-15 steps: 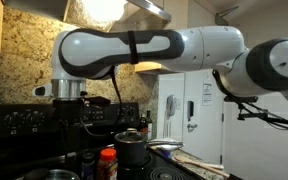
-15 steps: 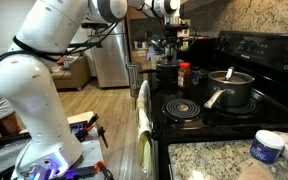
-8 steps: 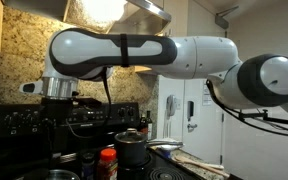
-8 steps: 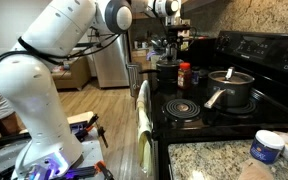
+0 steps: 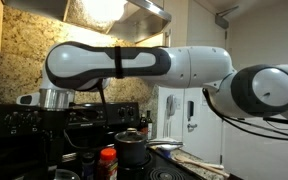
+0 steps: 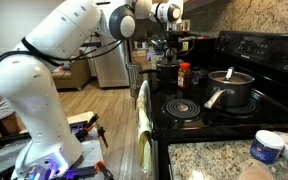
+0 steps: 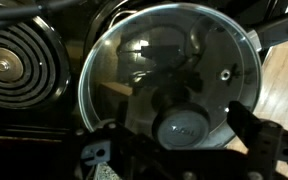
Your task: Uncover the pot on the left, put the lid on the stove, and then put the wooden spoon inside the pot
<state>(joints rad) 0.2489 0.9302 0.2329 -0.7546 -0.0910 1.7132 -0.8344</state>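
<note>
The round glass lid (image 7: 169,70) with its grey knob (image 7: 184,127) lay flat on its pot and filled the wrist view. What looked like the pot's long dark handle (image 7: 280,30) ran out toward 2 o'clock. The gripper (image 7: 177,142) hung over the knob, jaws spread to either side of it. A coil burner (image 7: 14,62) lay at 9 o'clock. In an exterior view, this dark pot (image 6: 166,70) stood at the far end of the black stove (image 6: 199,125), just beside a red-capped bottle (image 6: 184,76).

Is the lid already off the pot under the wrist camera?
No: in the wrist view the glass lid lies flat and level, with its knob on top.
</note>
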